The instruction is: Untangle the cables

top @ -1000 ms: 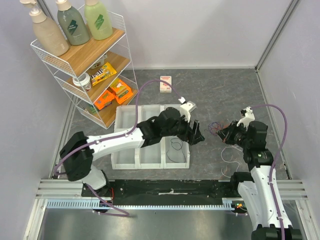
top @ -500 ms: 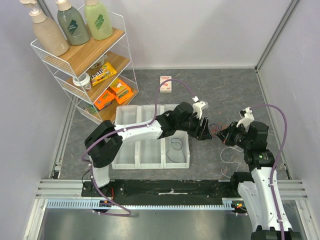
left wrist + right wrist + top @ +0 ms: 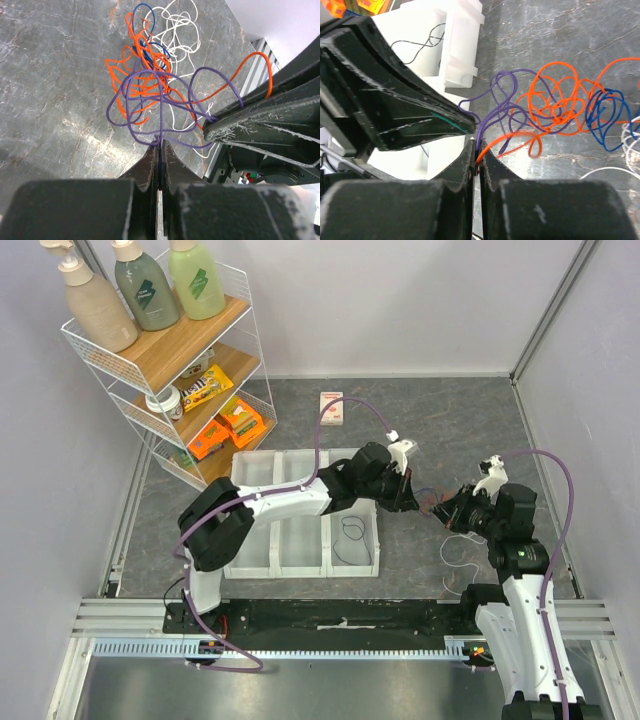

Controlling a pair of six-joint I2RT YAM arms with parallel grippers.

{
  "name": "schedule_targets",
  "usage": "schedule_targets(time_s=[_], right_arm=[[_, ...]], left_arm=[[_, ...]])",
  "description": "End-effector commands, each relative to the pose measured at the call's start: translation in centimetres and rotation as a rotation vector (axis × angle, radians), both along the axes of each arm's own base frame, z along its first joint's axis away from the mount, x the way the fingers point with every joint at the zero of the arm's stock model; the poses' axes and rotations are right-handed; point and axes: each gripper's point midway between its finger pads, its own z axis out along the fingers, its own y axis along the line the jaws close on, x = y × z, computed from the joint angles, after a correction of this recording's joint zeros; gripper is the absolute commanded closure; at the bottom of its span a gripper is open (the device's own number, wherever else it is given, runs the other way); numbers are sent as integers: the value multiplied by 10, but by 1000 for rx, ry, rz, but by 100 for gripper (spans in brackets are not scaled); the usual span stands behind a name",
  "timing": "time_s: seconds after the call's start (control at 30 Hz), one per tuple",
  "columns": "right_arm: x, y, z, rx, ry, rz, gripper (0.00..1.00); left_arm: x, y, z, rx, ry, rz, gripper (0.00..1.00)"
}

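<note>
On grey marbled tabletop point(image 3: 450, 420) between pale lilac walls point(image 3: 400, 300) lie tangled cables point(image 3: 161, 115).

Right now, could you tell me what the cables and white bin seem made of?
The cables: probably thin wire in smooth coloured plastic sheath; they hold springy loops. The white bin: likely moulded matte plastic, with thick uniform walls.
</note>
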Motion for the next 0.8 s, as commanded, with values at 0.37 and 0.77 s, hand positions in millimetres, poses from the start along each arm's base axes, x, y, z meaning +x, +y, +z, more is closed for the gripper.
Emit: schedule_targets(time_s=[0.37, 0.77], right_arm=[[30, 17, -45, 181, 95, 0, 55], [47, -28, -92, 42, 253, -284, 50]], left_arm=[[-74, 36, 142, -246, -137, -124, 98], [-113, 73, 293, -520, -269, -186, 98]])
